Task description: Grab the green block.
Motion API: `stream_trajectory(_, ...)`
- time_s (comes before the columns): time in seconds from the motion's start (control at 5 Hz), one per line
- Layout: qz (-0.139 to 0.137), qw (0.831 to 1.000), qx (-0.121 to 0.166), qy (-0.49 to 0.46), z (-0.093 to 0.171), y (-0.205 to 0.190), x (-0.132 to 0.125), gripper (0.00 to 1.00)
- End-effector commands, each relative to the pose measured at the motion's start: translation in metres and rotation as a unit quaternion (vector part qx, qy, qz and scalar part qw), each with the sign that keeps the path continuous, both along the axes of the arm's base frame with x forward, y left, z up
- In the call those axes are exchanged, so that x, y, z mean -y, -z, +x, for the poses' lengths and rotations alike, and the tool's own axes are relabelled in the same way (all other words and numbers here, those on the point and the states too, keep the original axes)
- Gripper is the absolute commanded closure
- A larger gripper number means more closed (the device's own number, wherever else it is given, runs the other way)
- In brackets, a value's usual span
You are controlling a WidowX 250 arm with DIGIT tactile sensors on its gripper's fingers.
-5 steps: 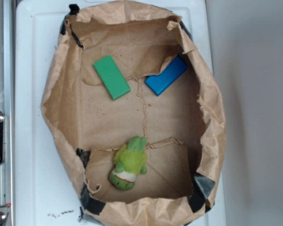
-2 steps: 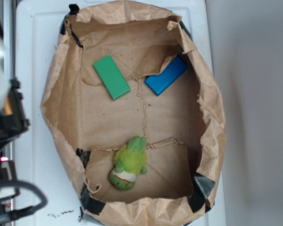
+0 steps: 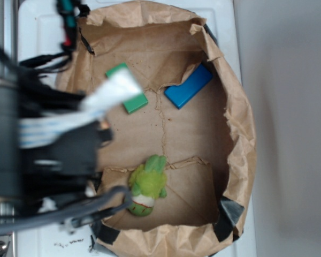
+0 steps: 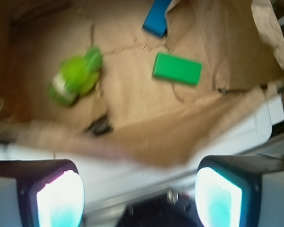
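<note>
The green block (image 3: 135,103) lies flat on the paper floor at the back left of the bin, partly covered by my blurred arm (image 3: 59,144) coming in from the left. In the wrist view the green block (image 4: 177,69) shows whole, well ahead of my gripper (image 4: 139,194). The gripper is open with nothing between its wide-set fingers (image 4: 61,198), and it hangs over the bin's left rim and the white surface outside it.
A blue block (image 3: 188,87) rests against the back right paper wall. A fuzzy yellow-green plush toy (image 3: 147,184) lies at the front middle. The crumpled brown paper bin wall (image 3: 241,134) rises all round, on a white tabletop (image 3: 37,32).
My arm has swung in from the left edge and now covers the bin's left side and part of the green block. The blocks and the plush toy have not moved.
</note>
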State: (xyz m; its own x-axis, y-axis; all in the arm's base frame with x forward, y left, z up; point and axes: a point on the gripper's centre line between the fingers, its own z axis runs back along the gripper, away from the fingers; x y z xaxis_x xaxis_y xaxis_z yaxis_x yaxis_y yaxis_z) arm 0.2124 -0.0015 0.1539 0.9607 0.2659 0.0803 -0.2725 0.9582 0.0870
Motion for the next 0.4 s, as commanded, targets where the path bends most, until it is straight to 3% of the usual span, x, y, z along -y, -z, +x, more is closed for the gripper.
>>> stream_trajectory(0.0, -0.014, 0.991, 0.042, -0.126, 0.066, 0.014, -0.021, 0.00)
stream_trajectory(0.2, -0.028, 0.976, 0.076, -0.203, 0.080, 0.016, -0.037, 0.00)
